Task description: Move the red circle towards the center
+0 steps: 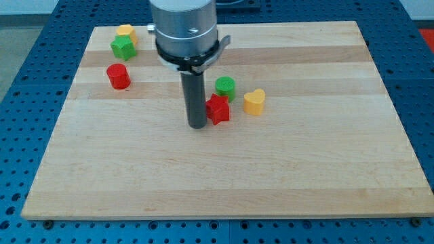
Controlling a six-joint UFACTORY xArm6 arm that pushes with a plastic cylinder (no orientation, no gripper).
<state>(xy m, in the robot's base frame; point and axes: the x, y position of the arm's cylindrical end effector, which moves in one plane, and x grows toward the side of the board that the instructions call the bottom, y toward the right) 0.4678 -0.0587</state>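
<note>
Camera view: my tip point(197, 125), a bare rod with no fingers, touches the red star point(218, 110); the red circle point(118, 76) sits well apart at upper left. Sweeping there risks dragging the star.

Pale wooden board point(224, 169) with lengthwise grain strips, evenly lit, blue perforated metal surface point(27, 81) surrounding the board on every side, small dark bolts point(47, 224) beneath the board's bottom edge

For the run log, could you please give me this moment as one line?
my tip: touching red star, on its left | red circle: upper left, untouched, far from tip | green circle, yellow heart: by star
</note>
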